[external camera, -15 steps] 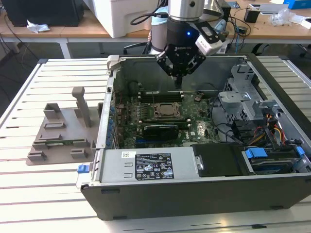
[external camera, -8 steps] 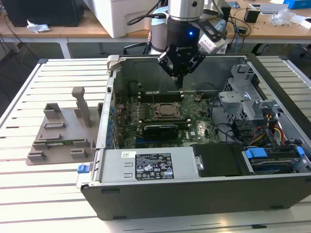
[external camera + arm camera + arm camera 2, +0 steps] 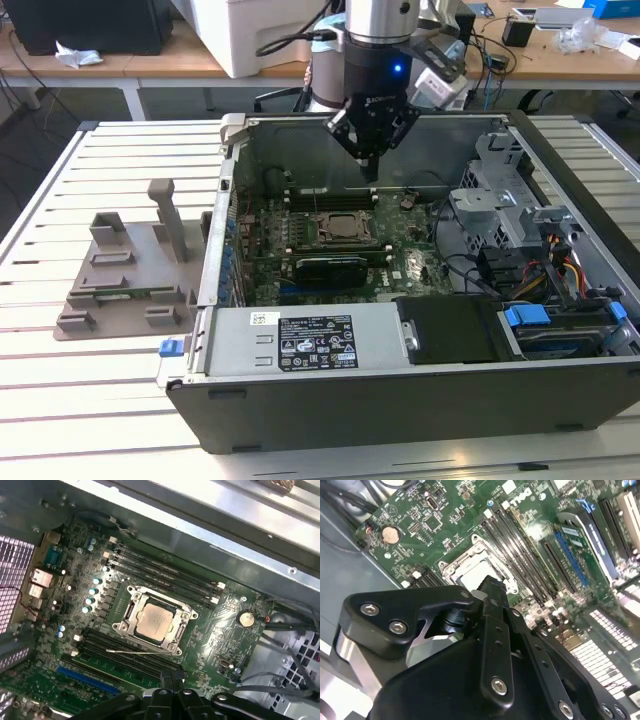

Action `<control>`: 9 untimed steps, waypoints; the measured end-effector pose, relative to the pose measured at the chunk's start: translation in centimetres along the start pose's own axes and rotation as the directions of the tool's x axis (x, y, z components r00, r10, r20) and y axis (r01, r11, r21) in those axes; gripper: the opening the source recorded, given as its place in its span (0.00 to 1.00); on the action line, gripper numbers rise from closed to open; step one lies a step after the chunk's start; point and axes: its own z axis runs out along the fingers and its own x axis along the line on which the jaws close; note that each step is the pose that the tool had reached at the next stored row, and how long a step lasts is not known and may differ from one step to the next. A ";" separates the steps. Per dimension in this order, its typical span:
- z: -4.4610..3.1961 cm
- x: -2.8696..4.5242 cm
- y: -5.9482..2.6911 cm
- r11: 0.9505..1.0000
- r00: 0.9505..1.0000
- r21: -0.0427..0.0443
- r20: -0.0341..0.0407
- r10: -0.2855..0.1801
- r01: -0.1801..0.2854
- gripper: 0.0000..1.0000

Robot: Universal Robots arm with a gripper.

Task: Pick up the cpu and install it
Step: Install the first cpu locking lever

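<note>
The cpu (image 3: 156, 621) lies flat inside the metal-framed socket (image 3: 131, 611) on the green motherboard, its silvery-tan top facing up. In the second wrist view part of the cpu (image 3: 476, 574) shows beyond the fingertips. In the exterior view the socket (image 3: 343, 228) sits mid-board inside the open computer case. My gripper (image 3: 371, 172) hangs above the board, a little behind the socket, apart from the cpu. Its fingers (image 3: 167, 680) are pressed together and hold nothing.
The case walls (image 3: 225, 200) ring the board. Memory slots (image 3: 165, 570) flank the socket on both sides. Cables and a drive cage (image 3: 500, 200) crowd the exterior view's right. A grey plastic tray (image 3: 130, 275) with upright posts stands on the slatted table at the exterior view's left.
</note>
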 end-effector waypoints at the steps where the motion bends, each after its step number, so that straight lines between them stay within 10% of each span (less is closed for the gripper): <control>1: 0.00 0.00 0.00 1.000 1.000 0.000 0.002 -0.017 0.017 0.11; 9: 0.00 0.00 0.00 0.986 0.985 0.003 0.015 -0.169 0.169 0.11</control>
